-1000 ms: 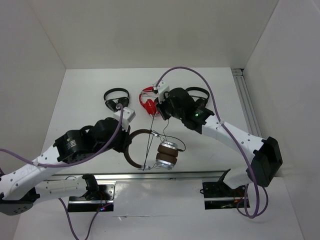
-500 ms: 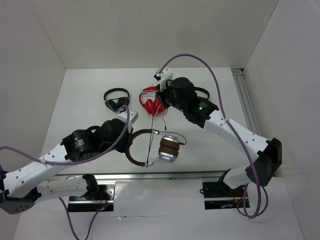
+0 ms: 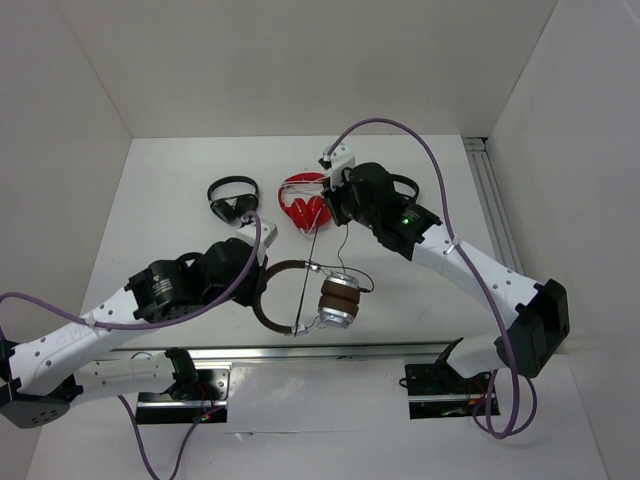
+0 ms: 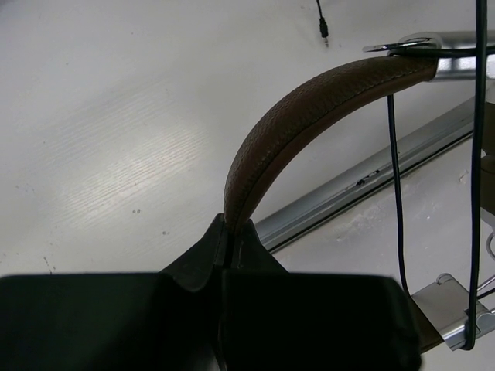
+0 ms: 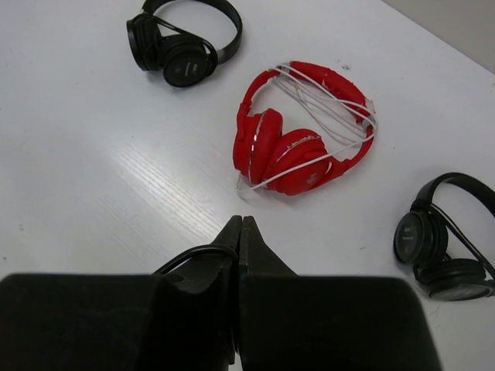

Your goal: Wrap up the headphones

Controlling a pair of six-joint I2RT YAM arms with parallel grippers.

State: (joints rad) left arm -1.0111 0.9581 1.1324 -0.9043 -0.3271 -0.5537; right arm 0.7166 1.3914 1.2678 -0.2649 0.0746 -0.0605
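Over the white desk [image 3: 170,180], the left arm [image 3: 150,295] lies low with its elbow swung outward. The left end effector [image 4: 227,224] is clamped on the dark brown leather headband [image 4: 309,108] of the silver-cupped, brown-padded over-ear headphones [image 3: 338,302], anchoring them near the front metal rail [image 3: 380,349], probably so the band cannot twist. The right arm [image 3: 450,255] reaches far forward above the red plastic headphones [image 5: 302,147]; the right end effector [image 5: 238,226] is pinched together on the thin dark cable [image 3: 305,280], pulling it taut for winding.

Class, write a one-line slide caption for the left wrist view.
Left hand shut on the headphones by their brown headband, dark cable running alongside.
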